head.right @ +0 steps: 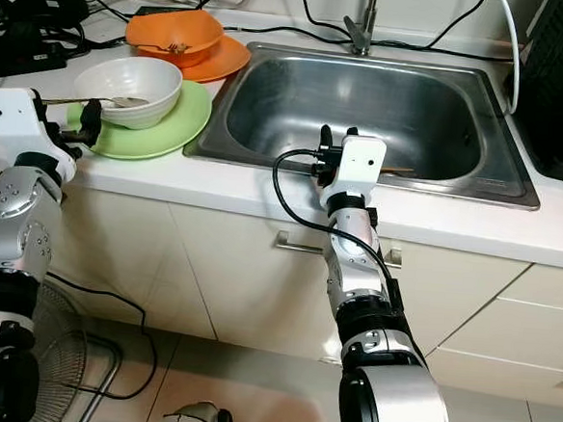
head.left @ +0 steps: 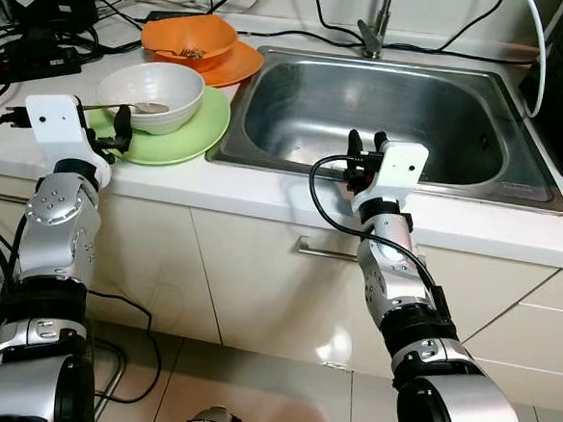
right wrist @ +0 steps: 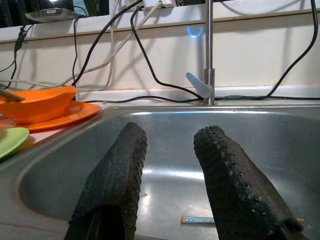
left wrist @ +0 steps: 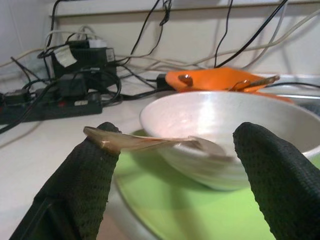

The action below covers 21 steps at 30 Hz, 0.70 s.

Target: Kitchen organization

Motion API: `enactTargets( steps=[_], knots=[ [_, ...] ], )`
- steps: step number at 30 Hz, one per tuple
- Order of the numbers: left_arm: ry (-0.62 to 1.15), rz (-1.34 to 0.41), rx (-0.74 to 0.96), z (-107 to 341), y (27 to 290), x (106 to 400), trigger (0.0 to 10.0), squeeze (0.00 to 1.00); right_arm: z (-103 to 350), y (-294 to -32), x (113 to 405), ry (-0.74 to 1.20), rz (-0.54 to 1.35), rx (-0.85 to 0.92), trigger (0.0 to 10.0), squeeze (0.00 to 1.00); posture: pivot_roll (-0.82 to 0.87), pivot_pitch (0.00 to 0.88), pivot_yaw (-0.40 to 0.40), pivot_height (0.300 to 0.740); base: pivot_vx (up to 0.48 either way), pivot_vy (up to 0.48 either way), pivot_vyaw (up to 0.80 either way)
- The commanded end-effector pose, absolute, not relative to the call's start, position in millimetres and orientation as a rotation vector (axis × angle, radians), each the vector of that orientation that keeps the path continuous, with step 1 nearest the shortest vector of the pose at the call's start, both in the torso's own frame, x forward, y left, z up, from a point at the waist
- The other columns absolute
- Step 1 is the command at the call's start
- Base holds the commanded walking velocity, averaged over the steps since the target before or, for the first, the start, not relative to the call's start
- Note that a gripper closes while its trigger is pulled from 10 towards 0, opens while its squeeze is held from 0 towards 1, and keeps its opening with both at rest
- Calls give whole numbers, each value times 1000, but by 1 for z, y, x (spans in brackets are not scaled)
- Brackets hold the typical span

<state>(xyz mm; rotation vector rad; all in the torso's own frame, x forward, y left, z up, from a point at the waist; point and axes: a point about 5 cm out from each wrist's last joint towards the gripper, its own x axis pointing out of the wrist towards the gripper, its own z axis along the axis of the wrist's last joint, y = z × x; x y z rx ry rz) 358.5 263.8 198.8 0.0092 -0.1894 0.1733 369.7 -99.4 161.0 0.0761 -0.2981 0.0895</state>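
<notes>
My left pincer (head.left: 123, 130) sits at the front edge of the white tabletop (head.left: 263, 195), its two black fingers (left wrist: 82, 185) spread apart and empty. It points at the white bowl (head.left: 154, 94), which stands on the green plate (head.left: 186, 132) just ahead of it. A spoon (left wrist: 150, 143) lies in that bowl with its handle sticking out over the rim toward me; in the left wrist view the handle's tip appears to rest on top of one finger, though I cannot tell whether it truly touches. Behind the white bowl, farther back on the tabletop, an orange bowl (head.left: 189, 37) sits on an orange plate (head.left: 236, 65).

My right pincer (head.left: 367, 142) hovers over the front rim of the steel sink (head.left: 298, 111), fingers apart with nothing between them, pointing into the basin toward the faucet (right wrist: 207, 60). Down on the sink floor, just beyond this pincer, lies a thin stick-like utensil (right wrist: 197, 219). Black cables and a power strip (left wrist: 50, 107) crowd the back left of the tabletop.
</notes>
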Motion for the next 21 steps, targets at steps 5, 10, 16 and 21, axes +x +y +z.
enactTargets(
  steps=[5,10,16,21],
  knots=[
    [-228,162,15,206,262,360,10000,0,160,-101,368,-291,77,75,10000,0,215,17,57,740,0,0,0],
    [-227,143,17,205,260,361,10000,0,159,-100,368,-289,77,76,10000,0,215,19,59,740,0,0,0],
    [-225,110,13,201,250,359,10000,0,159,-101,368,-287,72,75,10000,0,216,21,58,740,0,0,0],
    [-220,96,2,198,243,359,10000,0,159,-101,369,-286,71,74,10000,0,218,20,56,740,0,0,0]
  ],
)
